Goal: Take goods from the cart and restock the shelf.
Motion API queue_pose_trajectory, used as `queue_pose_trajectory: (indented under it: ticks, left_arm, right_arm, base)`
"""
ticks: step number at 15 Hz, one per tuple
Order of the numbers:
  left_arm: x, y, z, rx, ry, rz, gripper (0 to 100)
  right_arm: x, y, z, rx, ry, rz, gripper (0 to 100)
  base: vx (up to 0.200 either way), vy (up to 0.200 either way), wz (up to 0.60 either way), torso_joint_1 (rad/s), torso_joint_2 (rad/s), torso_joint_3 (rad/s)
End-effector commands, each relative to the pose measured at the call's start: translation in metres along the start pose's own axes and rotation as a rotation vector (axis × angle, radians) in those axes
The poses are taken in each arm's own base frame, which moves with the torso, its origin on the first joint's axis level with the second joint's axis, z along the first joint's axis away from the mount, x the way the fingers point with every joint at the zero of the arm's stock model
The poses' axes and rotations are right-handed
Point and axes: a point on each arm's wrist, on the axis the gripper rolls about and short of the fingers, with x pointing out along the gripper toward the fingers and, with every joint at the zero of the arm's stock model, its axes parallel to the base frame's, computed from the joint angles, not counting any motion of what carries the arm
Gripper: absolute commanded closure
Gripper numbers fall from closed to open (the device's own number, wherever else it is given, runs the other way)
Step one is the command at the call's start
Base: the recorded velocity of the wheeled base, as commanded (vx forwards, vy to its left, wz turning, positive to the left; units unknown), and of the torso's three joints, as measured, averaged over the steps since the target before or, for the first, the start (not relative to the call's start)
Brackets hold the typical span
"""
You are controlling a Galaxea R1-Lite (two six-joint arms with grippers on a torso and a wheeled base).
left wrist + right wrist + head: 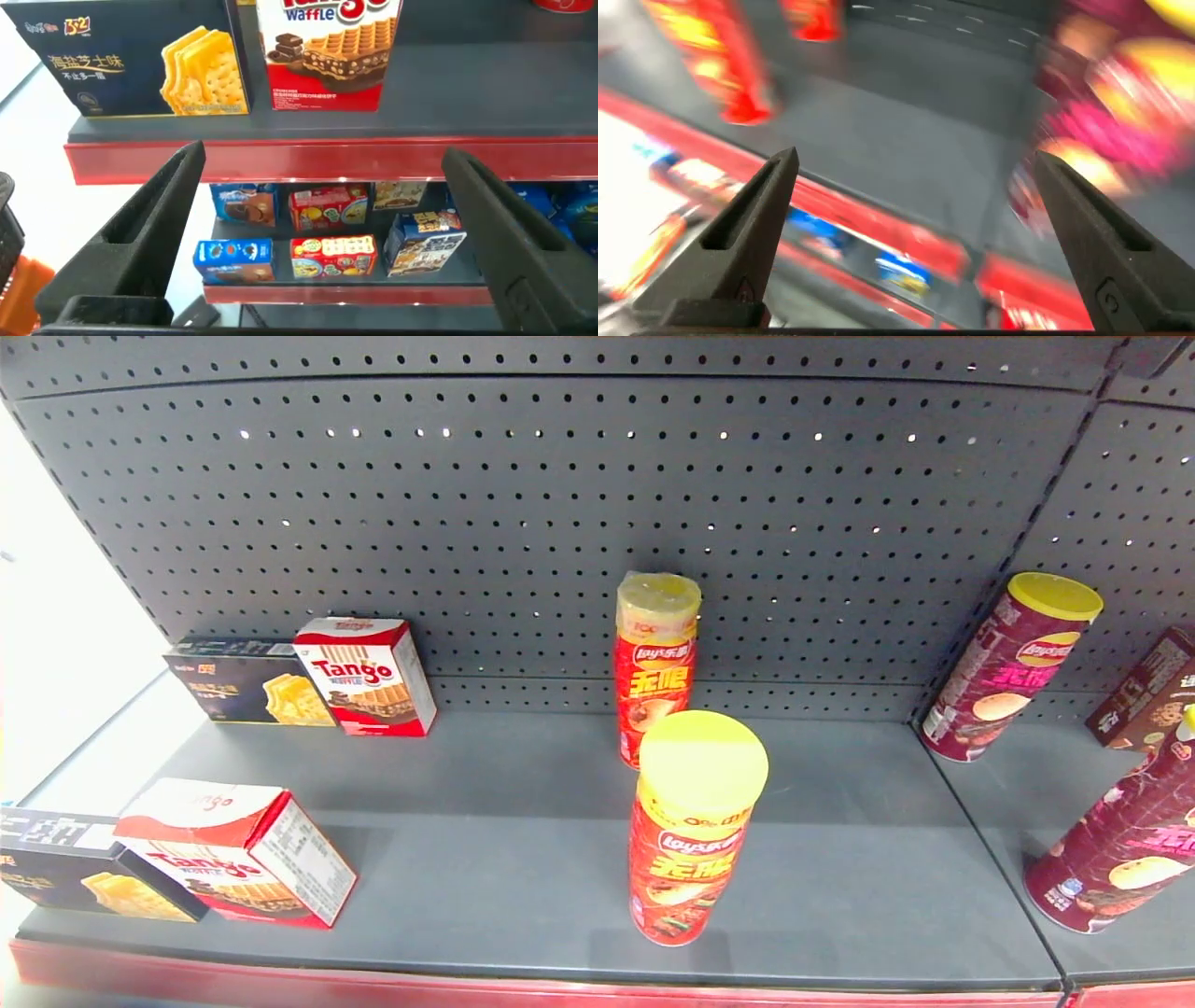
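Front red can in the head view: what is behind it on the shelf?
A second red can stands behind the front red can, near the pegboard. The front can's lid covers part of the rear can's base, so its footing there is hidden.

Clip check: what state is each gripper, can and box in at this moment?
Left gripper: open, empty.
Right gripper: open, empty.
Front red can: upright, lid on.
Rear red can: upright, lid on.
Rear maroon can: standing, lid on.
Front maroon can: standing.
Rear wafer box: standing, closed.
Front wafer box: standing, closed.
Rear cracker box: standing, closed.
Front cracker box: standing, closed.
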Motion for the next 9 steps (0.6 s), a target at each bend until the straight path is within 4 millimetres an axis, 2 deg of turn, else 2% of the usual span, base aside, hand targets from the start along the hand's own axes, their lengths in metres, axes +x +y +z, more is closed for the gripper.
queue_pose_trajectory:
  ticks: [1, 4, 9]
  left_arm:
    - [0.0, 0.0, 0.0, 0.0, 0.003, 0.0, 0]
    - [0.0, 0.0, 0.0, -0.002, 0.003, 0.0, 0]
    - [0.0, 0.0, 0.0, -0.002, 0.003, 0.0, 0]
  right_arm:
    - [0.067, 0.011, 0.032, -0.046, 0.139, 0.298, 0]
    - [0.093, 0.023, 0.022, -0.061, 0.254, 0.378, 0]
    - [0.128, 0.031, 0.02, -0.085, 0.35, 0.302, 0]
  base:
    - [0.0, 0.0, 0.0, 0.0, 0.0, 0.0]
    - [0.0, 0.0, 0.0, 0.0, 0.0, 0.0]
    - [0.0, 0.0, 0.0, 0.0, 0.0, 0.0]
